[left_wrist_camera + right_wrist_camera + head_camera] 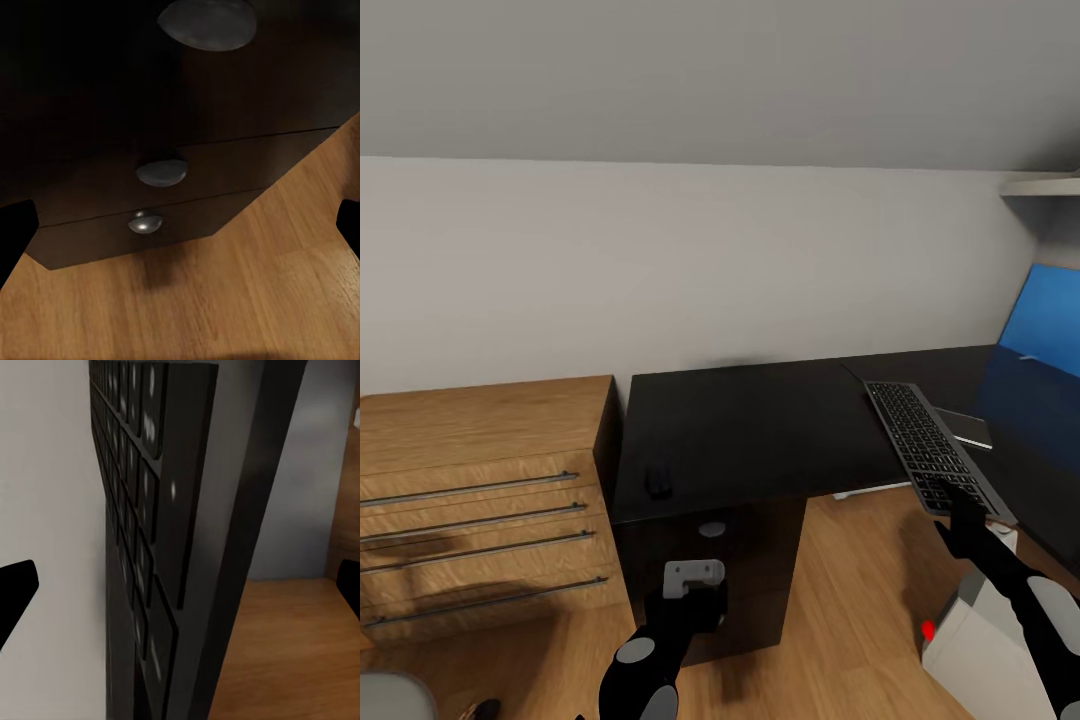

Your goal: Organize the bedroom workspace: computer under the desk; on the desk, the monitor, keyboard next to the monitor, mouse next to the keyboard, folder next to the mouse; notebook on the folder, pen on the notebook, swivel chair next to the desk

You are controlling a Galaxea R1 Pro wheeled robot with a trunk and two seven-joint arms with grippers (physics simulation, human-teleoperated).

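1 keyboard (937, 447) with its near end between the open fingers of the right pincer (963, 507), resting on the desk (750, 430) at 2 o'clock, 1 mouse (658, 481) at 12 o'clock from the wide-open left pincer (695, 585), 3 drawer knobs (145, 222)

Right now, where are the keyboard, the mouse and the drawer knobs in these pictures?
keyboard (932, 452): head view, on the middle rows of its keys.
mouse (658, 481): head view, on its black top, near the desk's front edge.
drawer knob (160, 172): left wrist view, on the rounded face of the middle knob.
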